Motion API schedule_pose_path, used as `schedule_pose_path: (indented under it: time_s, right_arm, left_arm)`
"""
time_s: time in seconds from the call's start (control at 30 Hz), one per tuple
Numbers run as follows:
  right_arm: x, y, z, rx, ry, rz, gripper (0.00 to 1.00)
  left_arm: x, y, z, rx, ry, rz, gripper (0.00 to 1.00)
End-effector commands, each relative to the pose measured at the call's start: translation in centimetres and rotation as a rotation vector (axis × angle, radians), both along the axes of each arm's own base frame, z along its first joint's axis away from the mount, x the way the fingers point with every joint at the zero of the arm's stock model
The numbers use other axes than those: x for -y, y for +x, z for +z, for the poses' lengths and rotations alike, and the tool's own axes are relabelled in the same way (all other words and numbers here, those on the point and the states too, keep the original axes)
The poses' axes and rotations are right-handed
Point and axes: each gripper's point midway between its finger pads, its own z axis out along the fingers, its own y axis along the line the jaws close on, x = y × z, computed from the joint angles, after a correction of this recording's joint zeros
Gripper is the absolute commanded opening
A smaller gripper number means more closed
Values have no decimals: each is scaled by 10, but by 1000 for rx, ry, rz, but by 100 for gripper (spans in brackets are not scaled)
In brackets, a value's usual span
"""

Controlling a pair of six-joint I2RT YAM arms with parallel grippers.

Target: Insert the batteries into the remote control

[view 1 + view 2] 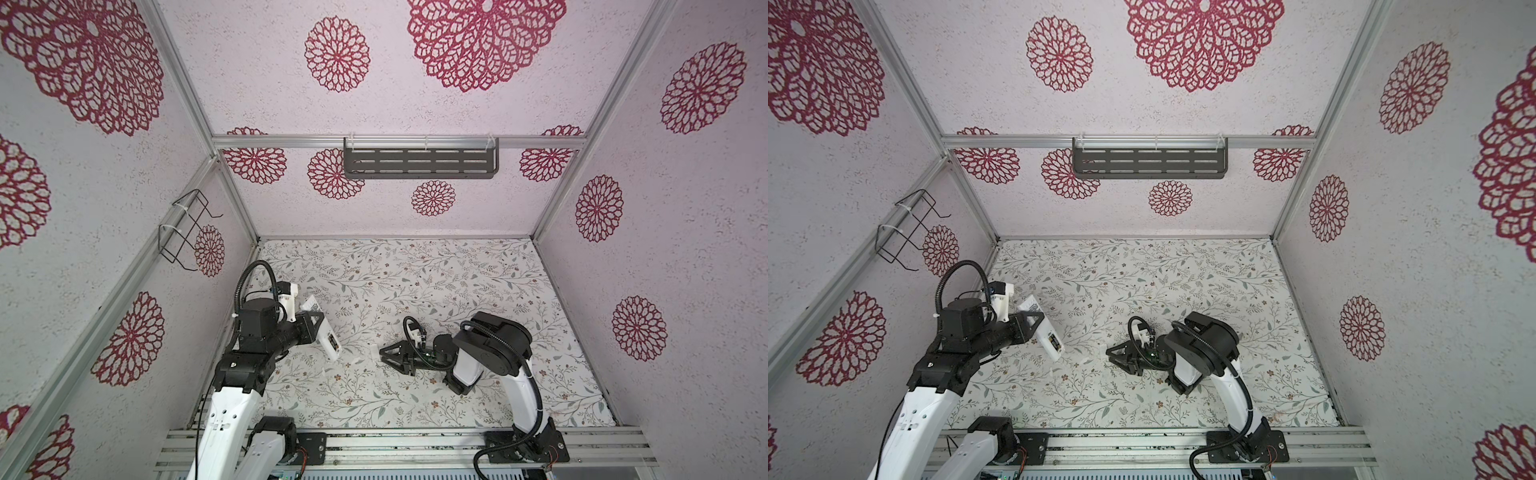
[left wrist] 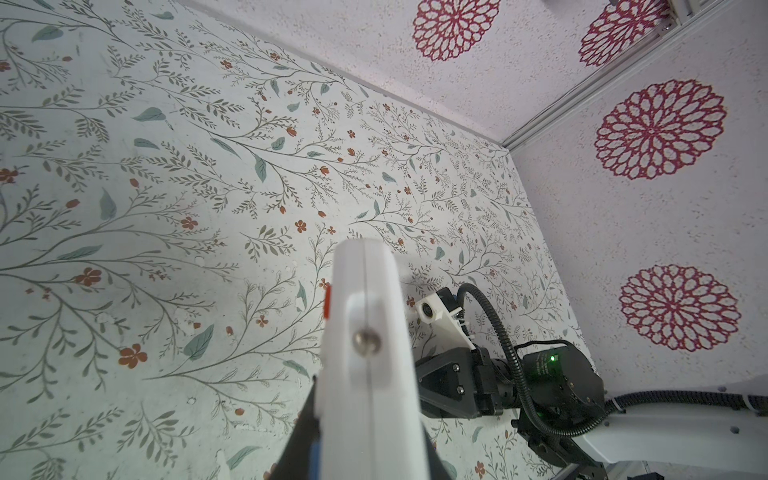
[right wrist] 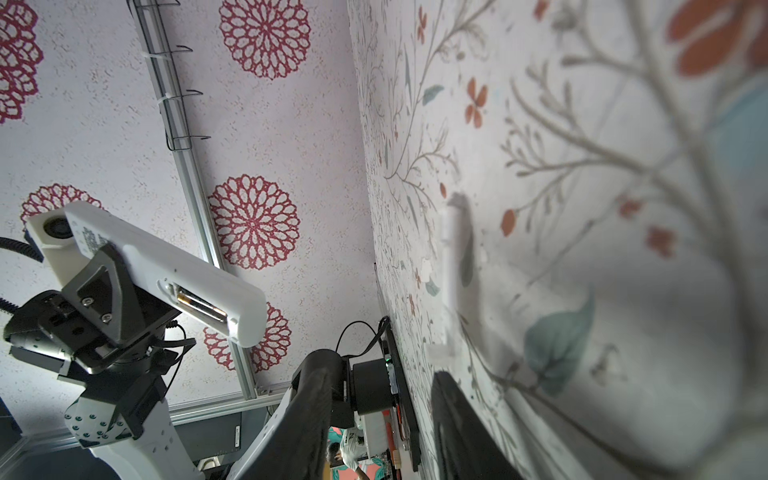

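In the remote control (image 3: 145, 253) bay (image 3: 166, 286) sits a battery (image 3: 202, 306).

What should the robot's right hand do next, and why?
Probably ease the right gripper forward and close on the small white piece lying on the table just ahead of it, perhaps the battery cover. Its jaws stand open and empty, low over the table, while the left gripper holds the remote control up, a battery showing in its open back.

White arm links (image 1: 228, 411), black joints (image 1: 492, 345) (ribbed black cables (image 2: 510, 351))
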Motion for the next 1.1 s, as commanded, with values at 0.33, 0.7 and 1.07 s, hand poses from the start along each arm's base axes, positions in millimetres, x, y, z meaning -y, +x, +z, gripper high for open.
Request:
schedule_pose_path:
  time_s: [0.33, 0.7, 1.07]
  right_arm:
    - [9, 6, -10, 63, -59, -16, 50]
    - [8, 4, -26, 321, -554, 163, 62]
    - [10, 5, -26, 540, -936, 296, 58]
  left_arm:
    - [2, 4, 4, 32, -5, -14, 0]
    - [29, 7, -10, -42, -93, -88, 0]
    - [18, 7, -22, -74, -34, -21, 0]
